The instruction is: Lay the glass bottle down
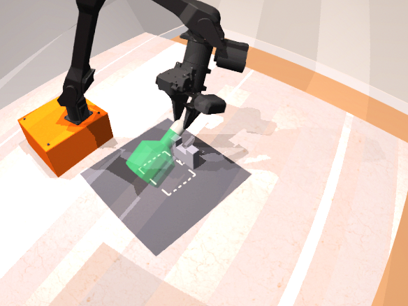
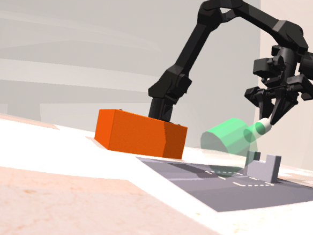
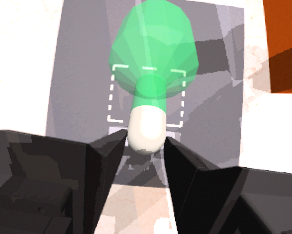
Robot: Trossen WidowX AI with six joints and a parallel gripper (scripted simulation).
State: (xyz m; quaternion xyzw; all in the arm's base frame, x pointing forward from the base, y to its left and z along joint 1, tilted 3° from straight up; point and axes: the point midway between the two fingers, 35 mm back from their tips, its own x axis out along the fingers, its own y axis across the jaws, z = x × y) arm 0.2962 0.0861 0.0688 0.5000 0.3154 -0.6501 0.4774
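Two fingers of the gripper (image 1: 181,123) (image 2: 266,121) (image 3: 146,142) clasp the pale top of the green bottle (image 1: 150,158) (image 2: 228,139) (image 3: 154,45), tilted above the mat (image 1: 157,223) (image 2: 222,198) (image 3: 80,65) at the bench's orange-box side, presumably so its neck can settle into the grey rest (image 1: 187,155) (image 2: 261,167) gently.

Grey rest (image 1: 189,156) (image 2: 263,169) blocks way beneath neck

The angular matte-black robot arm (image 1: 84,36) (image 2: 196,44) has long straight links and rounded joints. Its black gripper (image 1: 181,124) (image 2: 266,121) (image 3: 145,138) has tapering, wedge-shaped fingers.
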